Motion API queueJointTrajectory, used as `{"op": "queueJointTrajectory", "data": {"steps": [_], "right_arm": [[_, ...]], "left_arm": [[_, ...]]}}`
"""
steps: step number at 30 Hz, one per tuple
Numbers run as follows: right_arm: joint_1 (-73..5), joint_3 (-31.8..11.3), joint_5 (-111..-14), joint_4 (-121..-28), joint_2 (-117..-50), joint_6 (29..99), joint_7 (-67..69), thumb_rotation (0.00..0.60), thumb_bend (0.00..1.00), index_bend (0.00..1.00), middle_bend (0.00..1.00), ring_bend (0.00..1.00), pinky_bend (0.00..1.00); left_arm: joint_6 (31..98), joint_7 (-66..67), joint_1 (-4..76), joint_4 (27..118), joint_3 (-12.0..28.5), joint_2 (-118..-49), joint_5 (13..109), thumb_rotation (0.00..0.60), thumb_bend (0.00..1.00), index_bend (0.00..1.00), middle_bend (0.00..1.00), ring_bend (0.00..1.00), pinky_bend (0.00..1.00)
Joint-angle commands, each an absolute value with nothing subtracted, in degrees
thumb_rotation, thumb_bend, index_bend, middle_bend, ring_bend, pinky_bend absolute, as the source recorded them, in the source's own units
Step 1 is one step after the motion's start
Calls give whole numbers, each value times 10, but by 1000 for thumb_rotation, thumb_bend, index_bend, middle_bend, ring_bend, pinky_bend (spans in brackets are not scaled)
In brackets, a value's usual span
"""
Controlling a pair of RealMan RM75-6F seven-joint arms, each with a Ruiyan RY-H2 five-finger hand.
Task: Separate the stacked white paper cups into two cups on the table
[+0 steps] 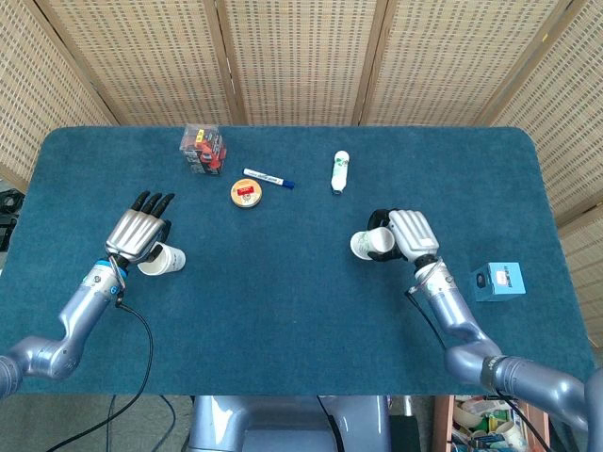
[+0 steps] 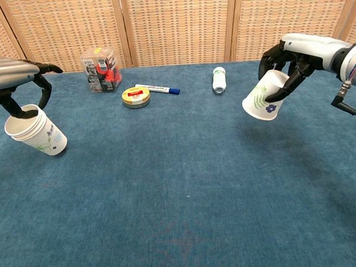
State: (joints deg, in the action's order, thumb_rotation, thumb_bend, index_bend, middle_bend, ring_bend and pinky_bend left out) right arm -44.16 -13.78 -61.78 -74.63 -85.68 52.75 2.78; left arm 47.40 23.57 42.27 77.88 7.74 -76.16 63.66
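White paper cups with leaf and flower prints are apart, a stack in my left hand and one in my right. My left hand [image 1: 138, 232] [image 2: 13, 73] grips the rim of the stack [image 1: 162, 260] [image 2: 37, 134] at the table's left side; the stack is nearly upright, mouth up, its base at or just above the cloth. My right hand [image 1: 407, 235] [image 2: 301, 52] holds the single cup [image 1: 372, 245] [image 2: 263, 102] tilted in the air over the right half of the table, mouth pointing down and left.
At the back of the blue table [image 1: 283, 311] lie a clear box with red items [image 1: 203, 149], a round yellow tin [image 1: 246, 193], a marker [image 1: 268, 178] and a small white bottle [image 1: 339, 171]. A blue box [image 1: 497, 281] sits near the right edge.
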Motion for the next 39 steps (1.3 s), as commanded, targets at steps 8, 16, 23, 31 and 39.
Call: {"op": "queueJointTrajectory", "data": {"steps": [8,16,23,31,39], "right_arm": [[-437,-127,-638,-711,-872,531,7,600,477,426,471,408,544],[-427,-128,-639,-749,-842,541,-32,600,0,0,0,0,165],[-385,-114,-690,-822,-790,615,-42,600,0,0,0,0,77],[-298,-65,-786,-828,-742,737,2,600,0,0,0,0,0],[-205,-8,-850,-807,-720,837,28,600,0,0,0,0,0]], "left_arm": [[452,193,431,741,76,-787,630,600,436,350,0,0,0],[471,172,424,775,77,-757,648,600,242,0,0,0,0],[533,153,391,852,85,-702,654,600,231,0,0,0,0],[694,129,289,928,74,-649,678,600,152,0,0,0,0],[825,81,170,945,29,-672,706,600,143,0,0,0,0]]}}
